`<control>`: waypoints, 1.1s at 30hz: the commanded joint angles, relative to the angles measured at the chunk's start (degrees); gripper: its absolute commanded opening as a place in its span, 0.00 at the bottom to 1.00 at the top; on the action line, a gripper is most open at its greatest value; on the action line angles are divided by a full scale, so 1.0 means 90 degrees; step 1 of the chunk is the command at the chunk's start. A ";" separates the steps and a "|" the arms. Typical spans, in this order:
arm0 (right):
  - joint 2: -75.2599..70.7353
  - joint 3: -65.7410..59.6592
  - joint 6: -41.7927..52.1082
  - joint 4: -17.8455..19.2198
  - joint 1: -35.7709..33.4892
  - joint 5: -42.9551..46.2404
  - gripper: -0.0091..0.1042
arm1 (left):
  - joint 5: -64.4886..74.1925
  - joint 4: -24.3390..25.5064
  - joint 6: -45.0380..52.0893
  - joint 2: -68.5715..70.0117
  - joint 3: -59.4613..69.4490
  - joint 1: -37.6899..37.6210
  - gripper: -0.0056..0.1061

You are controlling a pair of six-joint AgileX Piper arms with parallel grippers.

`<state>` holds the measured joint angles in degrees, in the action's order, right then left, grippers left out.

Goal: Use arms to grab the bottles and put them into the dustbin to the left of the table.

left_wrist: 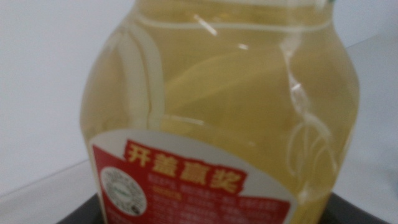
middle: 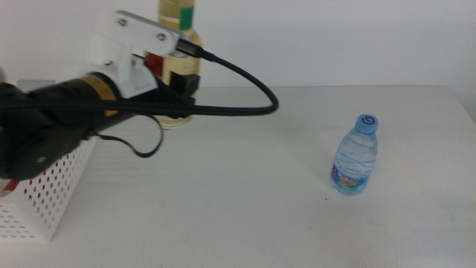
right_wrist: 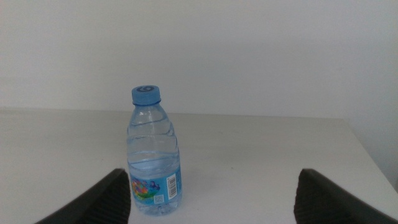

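Clearly the left tool (middle: 182,89) has the yellow-liquid bottle (middle: 178,45) between its dark jaws: the left wrist view is filled by the bottle's body and its red-and-white label, with dark jaw tips showing at both lower corners, so the tool looks pinched on the bottle low on its body. The bottle's base is clear of the tabletop (middle: 245,193). The bottle is held upright, long axis vertical, in the air above the tabletop.

What the coming move turns on is the dustbin (middle: 44,193) — it lies toward the camera and to the left of the bottle, beside the tabletop's left edge, with the left arm's own forearm and black cable (middle: 238,82) stretched over its open top. By my judgement the carry is short, but the bottle's base must clear the perforated near wall, and the cable loop hangs close.

The right tool (right_wrist: 211,199) is spread wide, the blue-capped water bottle (right_wrist: 154,155) upright just ahead of it, nearer one jaw than the other. That bottle stands well to the right of the dustbin, with bare tabletop all round it.
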<state>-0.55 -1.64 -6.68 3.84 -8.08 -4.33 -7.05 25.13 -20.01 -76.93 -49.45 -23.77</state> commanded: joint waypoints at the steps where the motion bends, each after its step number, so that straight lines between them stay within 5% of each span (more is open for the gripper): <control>1: -0.0169 0.0052 0.0083 0.0034 0.0036 0.0482 0.74 | -0.0447 -0.0038 -0.0104 0.0563 -0.0252 -0.0006 0.16; 14: -0.0169 0.0052 0.0083 0.0034 0.0036 0.0482 0.74 | 0.2104 -0.0058 0.0037 0.1982 -0.0245 -0.0006 0.04; 26: -0.0169 0.0052 0.0083 0.0034 0.0036 0.0482 0.74 | 0.4340 -0.0840 0.1393 0.2125 -0.0975 0.0009 0.01; 33: -0.0169 0.0052 0.0083 0.0034 0.0036 0.0482 0.74 | 0.5195 -0.1240 0.1414 0.1534 -0.1824 0.1024 0.01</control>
<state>-0.55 -1.64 -6.68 3.84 -8.08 -4.33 44.22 13.64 -7.15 -63.50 -61.94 -16.31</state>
